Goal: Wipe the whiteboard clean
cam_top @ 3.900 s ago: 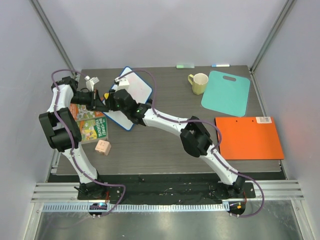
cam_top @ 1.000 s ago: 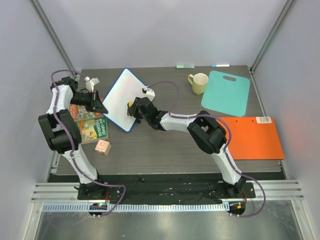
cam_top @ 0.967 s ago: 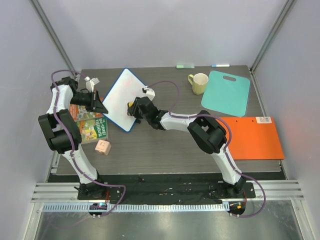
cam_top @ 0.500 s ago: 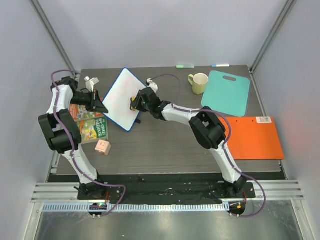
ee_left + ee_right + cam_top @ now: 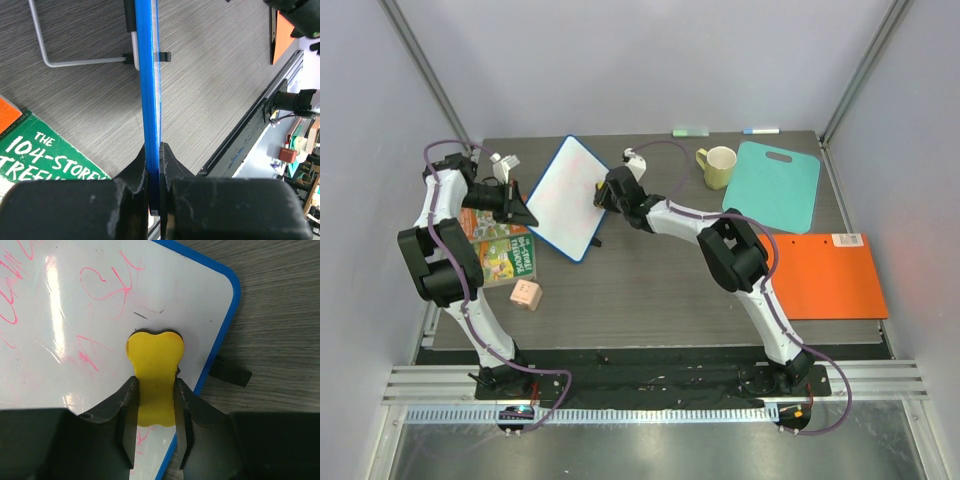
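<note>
Presently the left gripper point(image 5: 153, 150) is pressed together on the edge of the white rectangular whiteboard with thin blue rim point(image 5: 570, 195), which stands propped at about eleven o'clock on the grey table point(image 5: 650, 290); the board is judged light, stiff and slick-faced, liable to tip under pressure, so the rim is the proper hold. The right gripper point(image 5: 153, 384) pinches a yellow lobed eraser point(image 5: 154, 352) against the board's face near its three o'clock corner, pink scribbles point(image 5: 107, 282) not yet wiped. Count: one whiteboard, one eraser, one yellow mug point(image 5: 718, 166), one teal cutting board point(image 5: 775, 190), one orange folder point(image 5: 815, 275).
</note>
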